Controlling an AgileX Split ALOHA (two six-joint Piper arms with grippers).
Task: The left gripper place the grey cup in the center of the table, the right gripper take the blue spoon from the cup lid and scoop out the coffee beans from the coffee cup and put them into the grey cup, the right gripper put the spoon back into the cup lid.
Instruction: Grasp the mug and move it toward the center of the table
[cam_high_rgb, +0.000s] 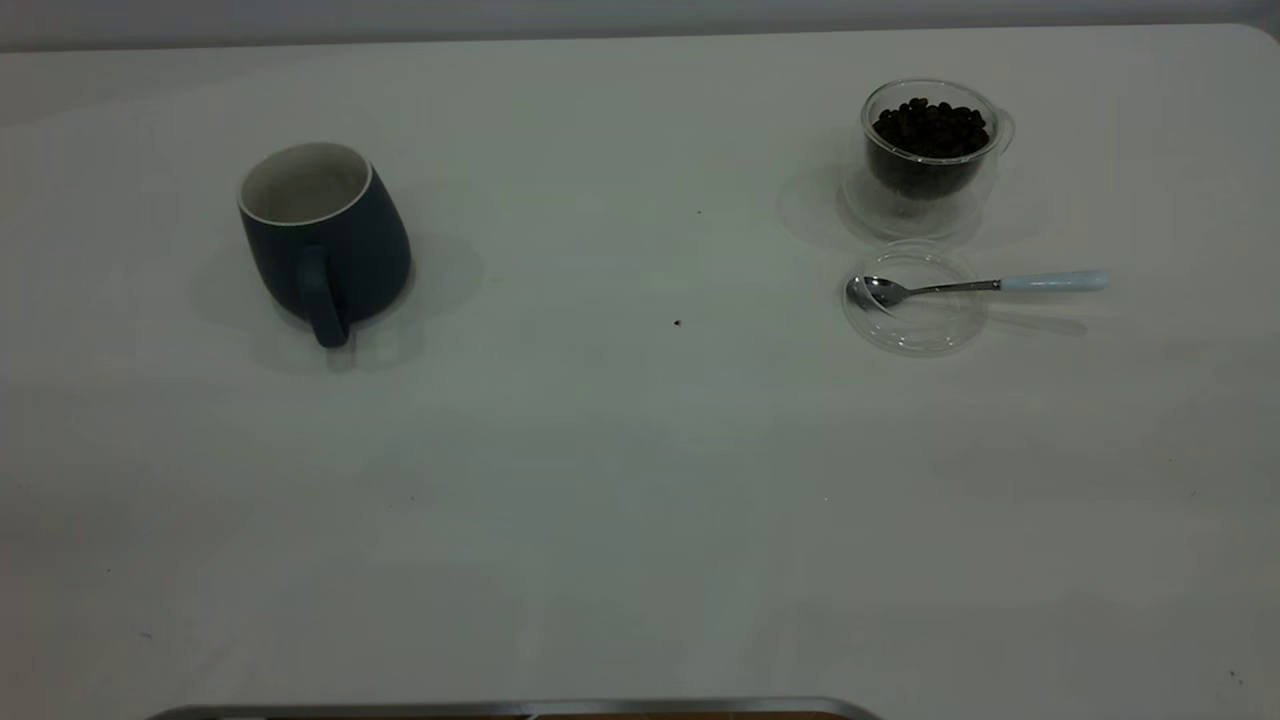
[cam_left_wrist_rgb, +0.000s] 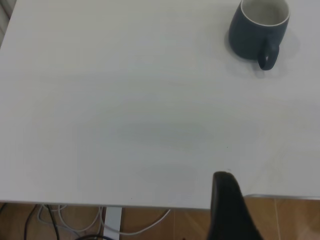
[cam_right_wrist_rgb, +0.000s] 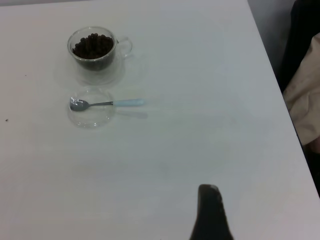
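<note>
White bench (cam_high_rgb: 640, 480) with a few dark specks; wood floor and loose cables show past its near edge in the left wrist view. The grey cup (cam_high_rgb: 322, 235) stands upright at the left, handle toward the near side. On the right, the coffee cup (cam_high_rgb: 930, 150) holds coffee beans (cam_high_rgb: 932, 128); just nearer sits the cup lid (cam_high_rgb: 915, 300), the blue spoon (cam_high_rgb: 975, 286) resting bowl-in, handle pointing right. Of the left claw (cam_left_wrist_rgb: 227, 210) and right claw (cam_right_wrist_rgb: 210, 215) only one dark tip each shows, cut off; I cannot tell their opening, and neither touches anything.
</note>
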